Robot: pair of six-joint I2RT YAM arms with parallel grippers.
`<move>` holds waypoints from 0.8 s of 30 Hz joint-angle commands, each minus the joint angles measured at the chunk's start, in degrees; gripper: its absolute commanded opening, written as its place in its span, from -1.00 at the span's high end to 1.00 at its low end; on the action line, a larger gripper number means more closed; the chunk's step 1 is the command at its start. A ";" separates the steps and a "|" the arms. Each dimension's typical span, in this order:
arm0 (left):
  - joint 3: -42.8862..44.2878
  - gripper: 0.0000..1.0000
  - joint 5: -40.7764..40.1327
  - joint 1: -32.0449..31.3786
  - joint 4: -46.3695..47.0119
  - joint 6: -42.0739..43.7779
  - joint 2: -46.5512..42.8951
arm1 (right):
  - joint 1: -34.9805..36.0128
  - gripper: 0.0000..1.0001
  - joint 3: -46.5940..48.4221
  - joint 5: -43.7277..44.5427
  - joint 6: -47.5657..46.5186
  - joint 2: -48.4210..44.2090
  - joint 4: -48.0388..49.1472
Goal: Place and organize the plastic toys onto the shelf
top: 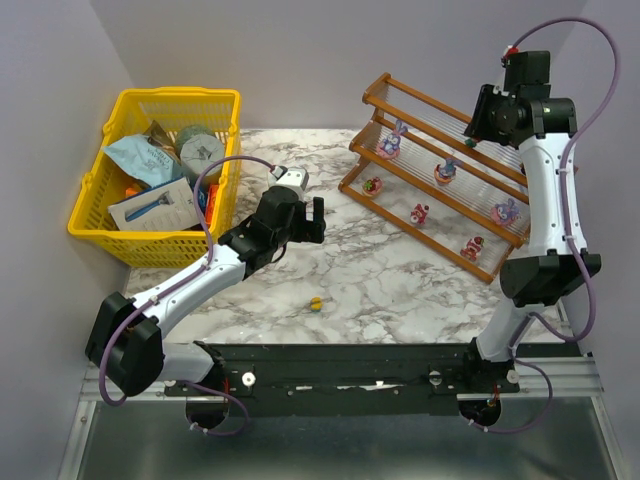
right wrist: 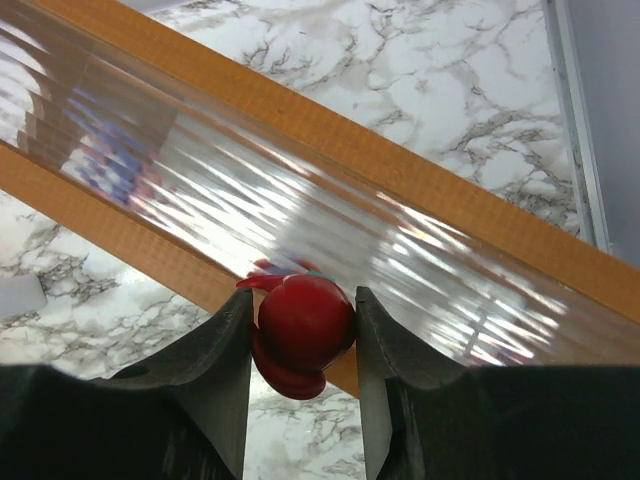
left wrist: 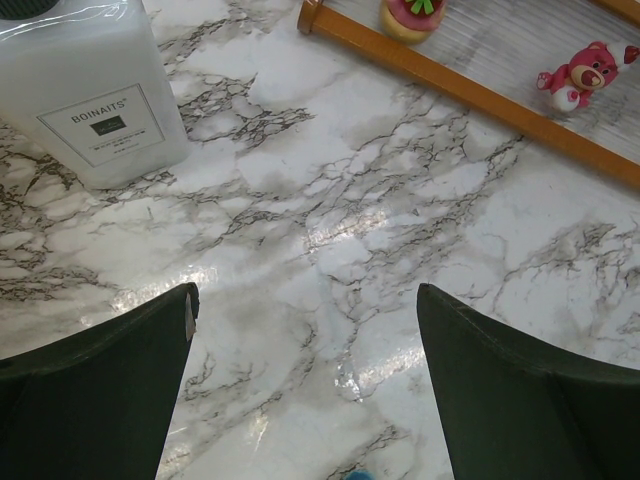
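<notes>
The shelf [top: 415, 98] stands at the back right, its wooden rail [right wrist: 450, 205] close under my right wrist camera. My right gripper [right wrist: 303, 305] is shut on a red ball-like toy [right wrist: 305, 322] just above the clear ribbed panel of the upper tier [top: 472, 135]. Several toys stand on the shelf, among them a purple bunny [top: 393, 140] and a pink-red figure [top: 421, 213], also seen from the left wrist [left wrist: 578, 72]. A yellow toy [top: 316, 303] lies alone on the marble table. My left gripper [top: 305, 215] hangs open over bare table [left wrist: 305, 300], holding nothing.
A white bottle [left wrist: 90, 90] stands on the table just beyond the left gripper [top: 291, 180]. A yellow mesh basket [top: 150, 238] full of packets sits at the back left. Grey walls close in the table at the back and both sides.
</notes>
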 commanded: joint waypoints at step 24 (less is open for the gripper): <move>-0.32 -0.98 1.15 0.30 1.02 0.00 1.13 | -1.25 -0.04 4.89 -3.68 -1.84 5.72 -0.66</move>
